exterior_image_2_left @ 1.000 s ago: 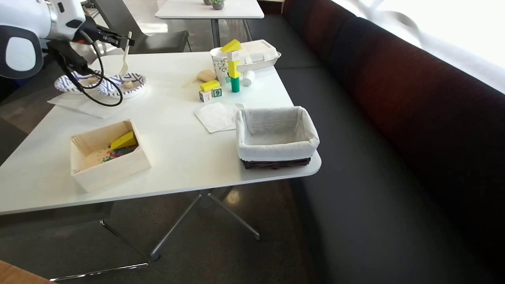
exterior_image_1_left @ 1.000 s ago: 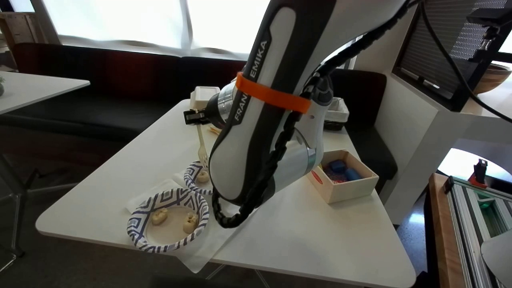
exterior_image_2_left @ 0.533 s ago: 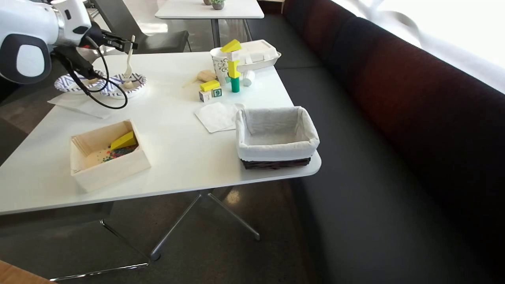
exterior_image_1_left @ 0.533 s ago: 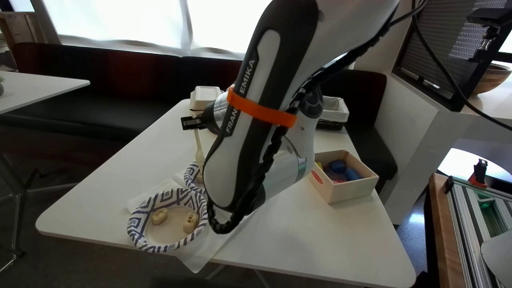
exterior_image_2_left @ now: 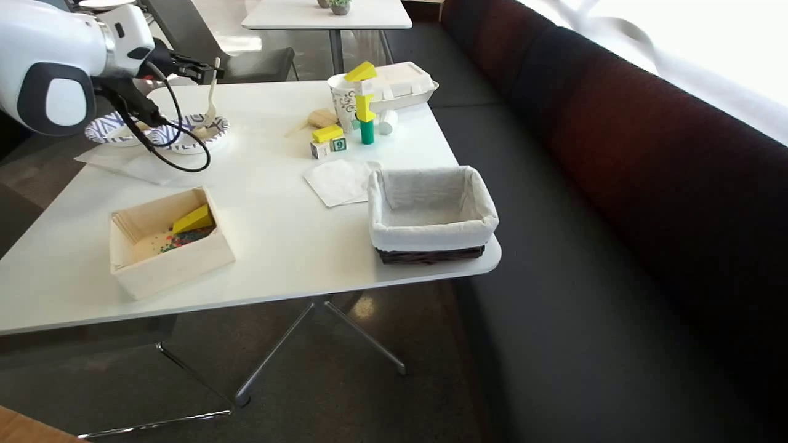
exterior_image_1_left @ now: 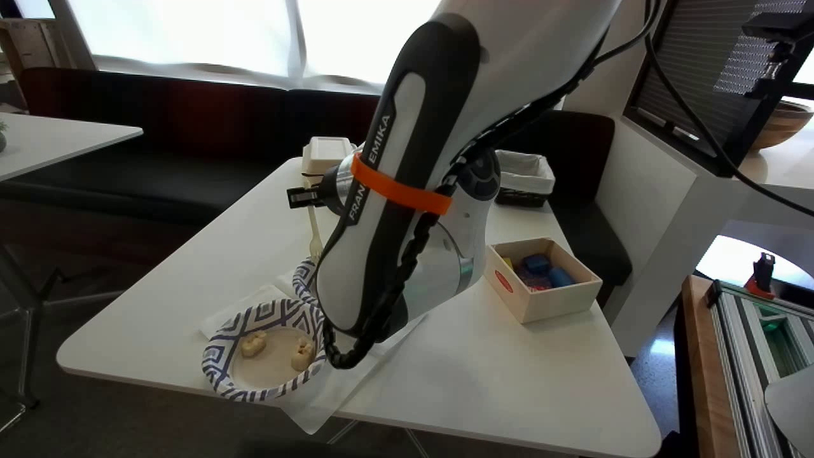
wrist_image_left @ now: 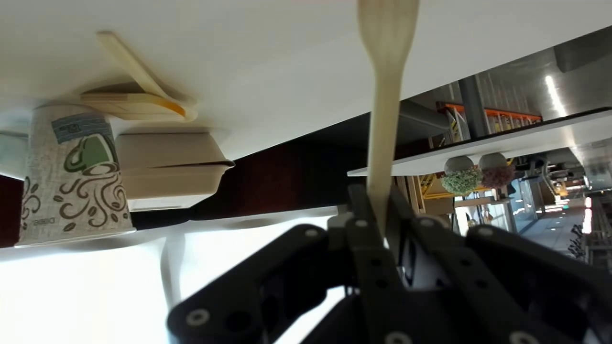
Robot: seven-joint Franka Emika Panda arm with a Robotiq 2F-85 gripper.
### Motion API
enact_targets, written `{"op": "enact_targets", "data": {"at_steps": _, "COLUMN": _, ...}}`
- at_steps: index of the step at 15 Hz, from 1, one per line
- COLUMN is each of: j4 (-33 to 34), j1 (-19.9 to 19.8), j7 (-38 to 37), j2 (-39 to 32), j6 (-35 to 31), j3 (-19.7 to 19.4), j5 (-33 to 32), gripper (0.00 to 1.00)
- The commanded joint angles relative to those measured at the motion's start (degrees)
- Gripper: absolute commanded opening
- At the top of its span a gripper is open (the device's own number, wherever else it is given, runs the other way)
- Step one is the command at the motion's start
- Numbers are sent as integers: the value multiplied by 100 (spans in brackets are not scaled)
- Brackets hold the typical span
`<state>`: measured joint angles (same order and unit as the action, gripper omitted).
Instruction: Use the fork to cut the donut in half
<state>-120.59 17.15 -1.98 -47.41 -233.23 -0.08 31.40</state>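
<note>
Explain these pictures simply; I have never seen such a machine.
This is a robot arm ending in a two-fingered gripper. Two pictures are taken from outside; the third, from its wrist, shows the scene upside down. The gripper is closed on a pale fork that points down toward one of two patterned plates. Small pale lumps, probably donut, lie on both. The white table bears a wooden box with blocks, a lined basket, a paper cup and a lidded container.

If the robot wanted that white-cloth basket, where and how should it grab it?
Probably by the rim of the basket, next to the napkin, coming straight down: it stands upright and open on top, so its wall could slip between the jaws. The gripper holds the fork, so that should go down first.
</note>
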Motion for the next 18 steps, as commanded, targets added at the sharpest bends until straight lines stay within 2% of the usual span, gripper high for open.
{"op": "enact_targets", "data": {"at_steps": 1, "j4": 175, "j1": -81, "j7": 68, "j2": -199, "j6": -125, "j3": 113, "j5": -15, "gripper": 3}}
{"op": "enact_targets", "data": {"at_steps": 18, "j4": 67, "j1": -51, "j7": 194, "j2": 10, "j6": -87, "j3": 149, "j5": 127, "gripper": 3}}
